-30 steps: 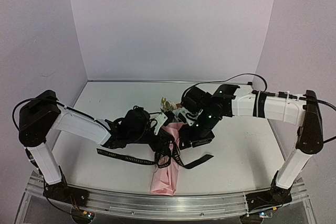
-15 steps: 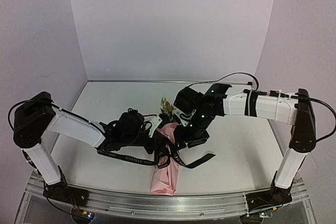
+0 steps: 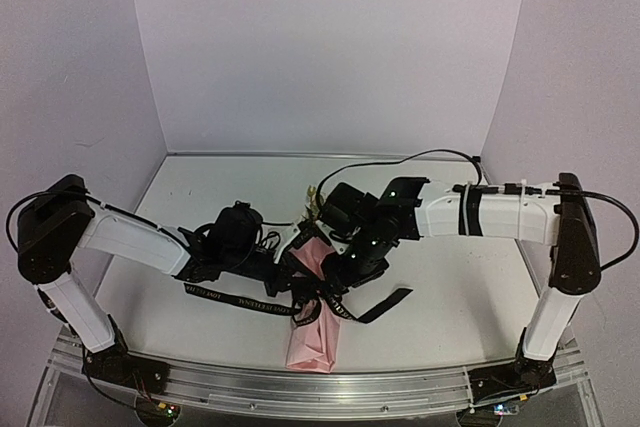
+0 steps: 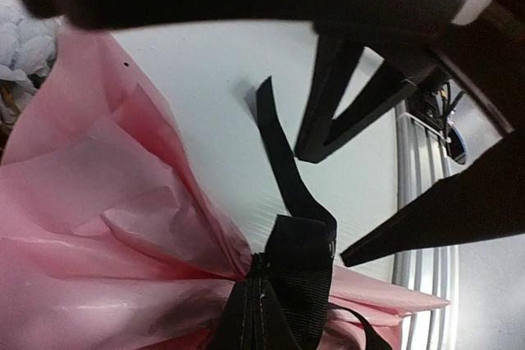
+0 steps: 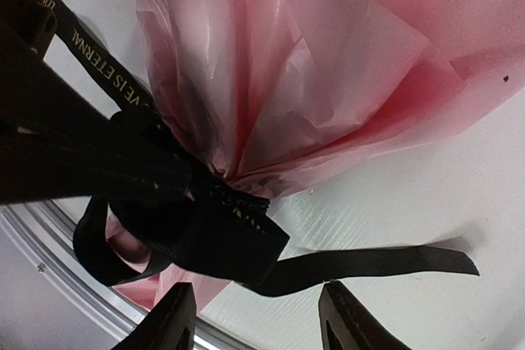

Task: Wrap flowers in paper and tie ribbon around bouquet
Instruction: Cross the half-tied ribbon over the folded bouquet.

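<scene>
The bouquet (image 3: 313, 332) lies on the white table, a pink paper (image 5: 328, 63) cone with its narrow end toward the front edge. The flowers (image 3: 318, 201) peek out at its far end. The black lettered ribbon (image 3: 240, 299) circles the cone's waist, bunched there (image 4: 303, 276), and one tail (image 5: 385, 261) trails right. My left gripper (image 3: 297, 277) is shut, pinching the ribbon at that bunch. Beside it from the right, my right gripper (image 5: 262, 321) is open, with its fingertips (image 5: 176, 317) on either side of the ribbon's tail, just clear of it. Its fingers (image 4: 328, 104) also show in the left wrist view.
An aluminium rail (image 3: 300, 387) runs along the table's front edge, just beyond the cone's tip. Pale walls close in the back and sides. A black cable (image 3: 420, 157) loops over the right arm.
The right arm has swung left and down, bringing its gripper over the ribbon at the cone's waist. The left arm has shifted slightly left, still pinching the ribbon.
</scene>
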You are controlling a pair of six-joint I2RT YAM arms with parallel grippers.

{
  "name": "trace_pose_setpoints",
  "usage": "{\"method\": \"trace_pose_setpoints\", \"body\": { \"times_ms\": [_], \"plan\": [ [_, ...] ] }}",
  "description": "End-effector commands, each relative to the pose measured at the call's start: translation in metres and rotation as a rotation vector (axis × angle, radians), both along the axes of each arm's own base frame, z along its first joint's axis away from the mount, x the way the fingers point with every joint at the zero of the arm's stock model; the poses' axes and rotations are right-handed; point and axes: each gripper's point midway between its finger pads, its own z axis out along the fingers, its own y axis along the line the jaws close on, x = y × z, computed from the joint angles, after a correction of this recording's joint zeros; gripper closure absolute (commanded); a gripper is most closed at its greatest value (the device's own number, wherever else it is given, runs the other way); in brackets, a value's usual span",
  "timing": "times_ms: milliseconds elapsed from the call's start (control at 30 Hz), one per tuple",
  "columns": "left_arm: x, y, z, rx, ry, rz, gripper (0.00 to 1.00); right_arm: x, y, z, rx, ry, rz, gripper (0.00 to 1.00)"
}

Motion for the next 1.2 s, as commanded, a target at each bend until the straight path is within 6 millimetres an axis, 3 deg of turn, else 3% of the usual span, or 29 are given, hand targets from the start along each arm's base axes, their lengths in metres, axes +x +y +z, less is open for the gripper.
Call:
{"method": "trace_pose_setpoints", "body": {
  "times_ms": [0,200,500,667,933,1167],
  "plan": [
    [-0.018,-0.01,0.009,-0.044,0.082,-0.115,1.0,0.009,0.011,0.005,0.031,-0.125,0.097,0.48],
    [-0.023,-0.019,-0.004,-0.047,0.185,-0.149,1.0,-0.007,0.029,0.006,0.081,-0.153,0.303,0.47],
    [-0.021,-0.027,-0.011,-0.099,0.288,-0.158,1.0,-0.032,0.038,0.01,0.189,-0.124,0.488,0.45],
    [-0.02,-0.028,-0.013,-0.108,0.325,-0.172,1.0,-0.044,0.053,0.011,0.316,-0.249,0.677,0.45],
    [-0.016,-0.031,-0.015,-0.098,0.335,-0.17,1.0,-0.064,0.047,0.038,0.426,-0.313,0.824,0.36],
    [-0.014,-0.034,-0.016,-0.096,0.331,-0.17,1.0,-0.051,0.027,0.027,0.36,-0.326,0.772,0.36]
  ]
}}
